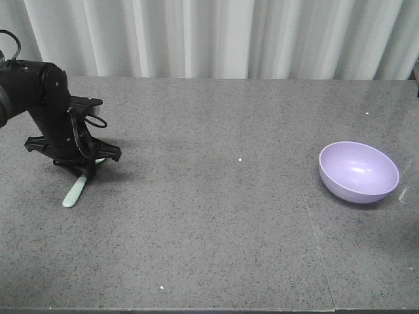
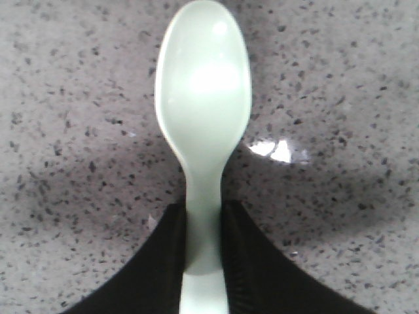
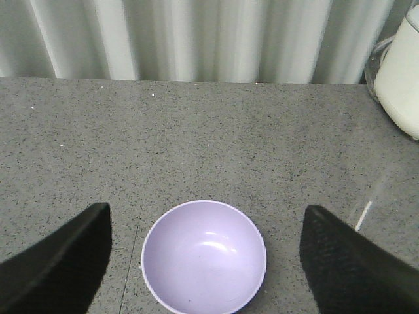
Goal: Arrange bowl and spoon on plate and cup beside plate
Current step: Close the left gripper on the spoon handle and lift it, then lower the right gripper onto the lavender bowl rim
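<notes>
Left gripper [image 1: 82,165] pinching spoon [image 1: 74,193] by handle, far left of bowl [image 1: 359,171]. Right gripper [image 3: 205,216] spread wide, clear of bowl, touching nothing. Left wrist view alone shows scoop facing up (handle squeezed between black pads [image 2: 252,275]). Speckled grey stone table [image 1: 216,229]; white curtain [image 1: 216,36] behind bowl.

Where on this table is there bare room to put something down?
The wide grey stretch of table between the spoon and the bowl is bare, as is the front strip below both. It is tight only around the spoon, where the left gripper has its jaws closed on the handle.
</notes>
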Controlling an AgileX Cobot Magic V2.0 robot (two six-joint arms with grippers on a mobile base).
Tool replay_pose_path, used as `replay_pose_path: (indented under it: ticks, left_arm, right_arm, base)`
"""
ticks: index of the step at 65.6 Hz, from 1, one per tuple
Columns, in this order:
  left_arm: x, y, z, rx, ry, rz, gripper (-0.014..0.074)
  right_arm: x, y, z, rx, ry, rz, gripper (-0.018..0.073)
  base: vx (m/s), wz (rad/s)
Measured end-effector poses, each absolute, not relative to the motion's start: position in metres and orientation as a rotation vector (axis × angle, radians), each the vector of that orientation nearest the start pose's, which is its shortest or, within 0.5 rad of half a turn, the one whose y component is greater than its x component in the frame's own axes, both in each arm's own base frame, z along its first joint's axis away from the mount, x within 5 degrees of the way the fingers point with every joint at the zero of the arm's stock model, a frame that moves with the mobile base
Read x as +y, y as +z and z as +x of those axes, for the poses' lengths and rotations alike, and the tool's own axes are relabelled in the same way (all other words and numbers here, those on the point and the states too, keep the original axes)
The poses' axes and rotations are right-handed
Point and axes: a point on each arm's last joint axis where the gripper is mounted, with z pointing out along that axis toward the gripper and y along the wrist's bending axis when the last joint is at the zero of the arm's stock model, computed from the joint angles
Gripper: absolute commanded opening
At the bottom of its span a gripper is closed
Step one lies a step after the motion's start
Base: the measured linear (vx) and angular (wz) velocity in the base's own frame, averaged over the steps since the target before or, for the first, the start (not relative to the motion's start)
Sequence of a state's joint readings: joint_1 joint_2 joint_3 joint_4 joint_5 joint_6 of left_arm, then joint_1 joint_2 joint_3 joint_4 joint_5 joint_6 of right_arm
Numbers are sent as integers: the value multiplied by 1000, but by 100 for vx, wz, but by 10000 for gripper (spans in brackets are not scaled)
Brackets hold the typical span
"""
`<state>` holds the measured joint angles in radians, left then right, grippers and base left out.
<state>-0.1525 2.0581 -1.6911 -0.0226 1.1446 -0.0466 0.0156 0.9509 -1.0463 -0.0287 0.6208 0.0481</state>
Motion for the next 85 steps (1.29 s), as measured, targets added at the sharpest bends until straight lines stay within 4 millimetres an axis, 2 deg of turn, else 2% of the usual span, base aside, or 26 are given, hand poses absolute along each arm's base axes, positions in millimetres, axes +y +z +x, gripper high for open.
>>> replay_pose_path:
  ticks: [10,15,22,28,38,45,52,61,68,76,85]
  left_arm:
    - [-72,226,424,2995,-94,154,-8]
    - [-73,242,427,2944,-103,159,-8]
    - [-73,280,426,2833,-117,164,-7]
    - [-71,321,418,2710,-128,170,-7]
    - [-69,391,389,2469,-181,165,-6]
    - [-67,435,362,2298,-220,182,-6]
    - [-64,466,338,2184,-229,209,-6]
    - [-60,492,311,2100,-224,224,-6]
    - [-58,506,296,2046,-222,224,-6]
    - [-56,515,286,1977,-219,216,-6]
    - [-55,505,287,1976,-212,209,-6]
  right_arm:
    - [1,404,192,2011,9,20,580]
    - [1,404,192,2011,9,20,580]
    - [1,403,192,2012,9,20,580]
    - [1,403,192,2022,9,20,580]
    - [1,401,193,2033,4,19,580]
    - [1,400,202,2069,4,32,580]
    - [1,402,220,2143,3,53,580]
    - [-3,408,250,2244,-51,63,580]
    - [-4,402,276,2341,-73,75,580]
    - [-4,378,303,2474,-85,79,580]
    - [-3,338,329,2631,-100,79,580]
  base:
    - [0,0]
    - [0,0]
    - [0,0]
    - [0,0]
    - [0,0]
    - [0,0]
    - [0,0]
    - [0,0]
    - [0,0]
    - [0,0]
    - [0,0]
